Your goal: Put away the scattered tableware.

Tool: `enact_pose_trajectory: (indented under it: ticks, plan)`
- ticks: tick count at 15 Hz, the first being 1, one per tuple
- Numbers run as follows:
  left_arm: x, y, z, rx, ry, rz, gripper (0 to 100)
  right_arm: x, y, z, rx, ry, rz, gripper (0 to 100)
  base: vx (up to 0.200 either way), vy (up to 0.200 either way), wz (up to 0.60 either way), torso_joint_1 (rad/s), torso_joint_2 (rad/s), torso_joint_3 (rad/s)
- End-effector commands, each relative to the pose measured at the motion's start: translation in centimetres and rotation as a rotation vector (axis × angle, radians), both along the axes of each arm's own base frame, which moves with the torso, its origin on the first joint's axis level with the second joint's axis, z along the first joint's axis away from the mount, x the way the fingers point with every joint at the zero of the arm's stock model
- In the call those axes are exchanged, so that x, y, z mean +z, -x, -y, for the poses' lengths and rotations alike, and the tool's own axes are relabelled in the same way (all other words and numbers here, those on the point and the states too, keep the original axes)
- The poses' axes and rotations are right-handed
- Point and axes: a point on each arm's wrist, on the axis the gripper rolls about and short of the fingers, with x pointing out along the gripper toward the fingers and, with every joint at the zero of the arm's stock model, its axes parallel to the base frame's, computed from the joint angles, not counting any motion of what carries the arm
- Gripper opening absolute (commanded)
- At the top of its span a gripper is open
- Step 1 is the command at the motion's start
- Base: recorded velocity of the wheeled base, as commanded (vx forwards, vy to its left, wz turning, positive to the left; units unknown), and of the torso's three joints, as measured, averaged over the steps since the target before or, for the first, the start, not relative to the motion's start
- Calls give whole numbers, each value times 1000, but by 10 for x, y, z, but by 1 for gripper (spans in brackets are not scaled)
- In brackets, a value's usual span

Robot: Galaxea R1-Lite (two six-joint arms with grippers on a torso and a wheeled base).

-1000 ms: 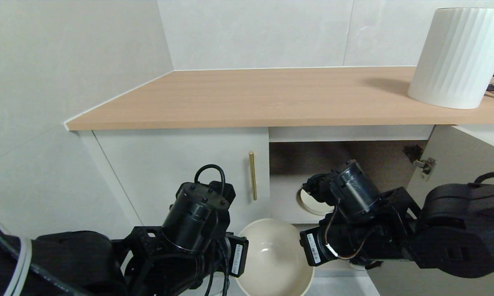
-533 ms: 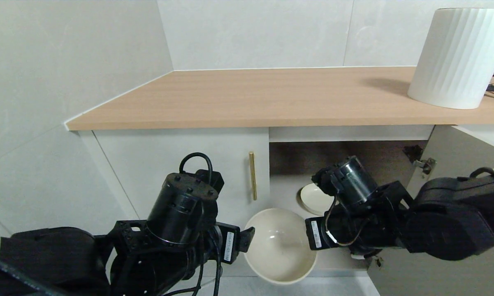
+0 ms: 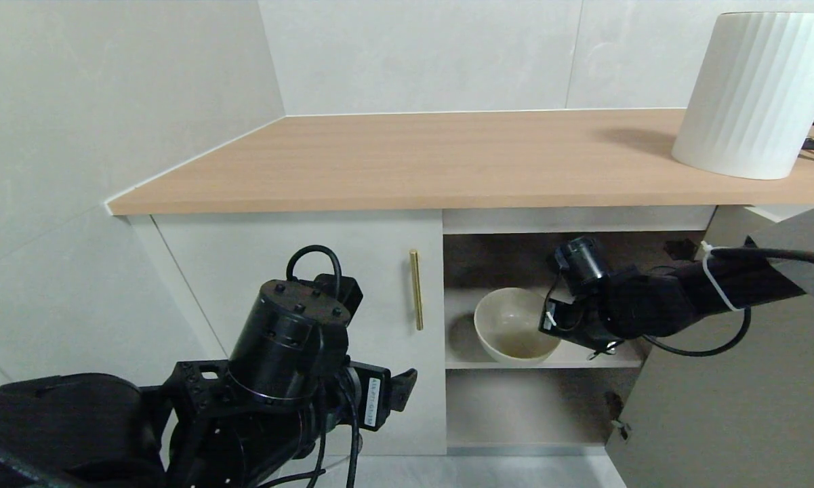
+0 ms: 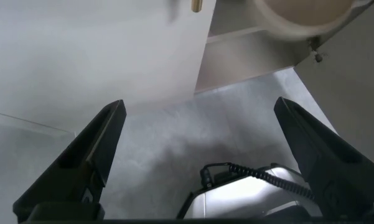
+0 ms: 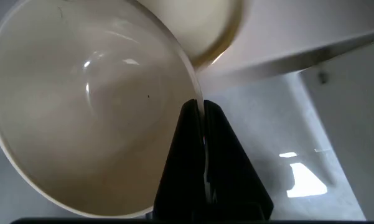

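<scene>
**A:** Spotted the bowl [image 3: 512,332]?

**B:** Yes. Found it inside the open cupboard [image 3: 576,220], tilted just over the upper shelf [image 3: 603,359], with a plate [image 5: 218,25] just behind it on that shelf. Could not tell whether resting or hanging.

**A:** Released?

**B:** No. Saw the right end effector [image 5: 200,118] clamped on its rim, one finger inside and one outside.

**A:** And the left end effector [image 4: 199,162]?

**B:** Hung low before the shut door [image 3: 244,257], fingers wide apart, holding nothing.

**A:** How far along, then?

**B:** Judged this piece nearly stored: needed only setting down and letting go. Judged the plate already put away. Noted on the bench [image 3: 413,163] a white ribbed container [image 3: 752,95] and something dark beside it at the far right, too small to name.
</scene>
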Motion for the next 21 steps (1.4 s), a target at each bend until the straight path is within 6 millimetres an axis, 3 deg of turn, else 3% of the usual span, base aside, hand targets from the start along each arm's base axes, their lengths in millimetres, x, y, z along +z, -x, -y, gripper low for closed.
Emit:
enact_pose_trajectory:
  ticks: [1,5,10,21]
  plan:
    - [1,0,-1,2,2,2,100,-20,-26,13,-98,1,-11,0,0,0,0,0,0,0]
    - [5,0,-3,7,13,13,100,-28,-53,23,-191,6,31,0,0,0,0,0,0,0]
    - [4,0,-3,8,11,10,100,-40,-69,31,-226,13,34,0,0,0,0,0,0,0]
    - [6,-3,-5,24,20,16,100,-41,-74,25,-213,3,44,0,0,0,0,0,0,0]
